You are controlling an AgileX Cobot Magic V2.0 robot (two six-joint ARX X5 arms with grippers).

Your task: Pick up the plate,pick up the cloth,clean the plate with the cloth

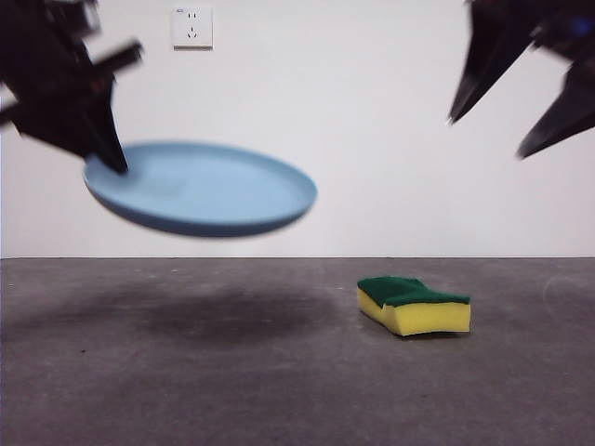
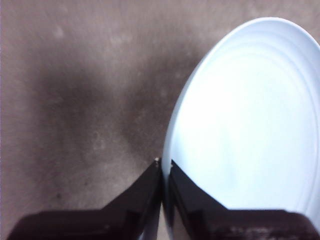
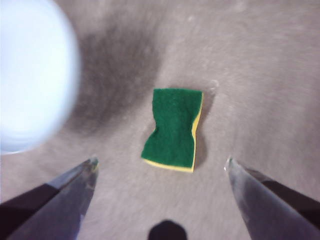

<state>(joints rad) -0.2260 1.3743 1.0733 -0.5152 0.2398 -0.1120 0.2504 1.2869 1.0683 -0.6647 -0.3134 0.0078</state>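
Sponge first, since it is sitting nearest to me: the cloth (image 1: 414, 306) is lying flat on the grey table (image 1: 279, 390), green scouring side up, yellow foam below, untouched and well apart from anything else. To the right of and above it, the right gripper (image 1: 521, 121) is hanging in the air with its jaws spread wide and nothing between them. Off to the other side, the plate (image 1: 200, 189) is riding clear of the table, tilted, its shadow spreading beneath it, and the left gripper (image 1: 112, 158) is pinching it by the rim alone. That thin edge grip is what is worrying me: I judge the plate could swing or slip out once the sponge is pressing on it, since nothing is supporting the far side. The right gripper could also nudge the sponge aside if it comes down off-centre. The left wrist view is showing what the front cannot: the jaws closed tight on the very lip of the plate (image 2: 250, 125). The right wrist view is showing the cloth (image 3: 173, 129) lying between the open jaws, slightly askew.
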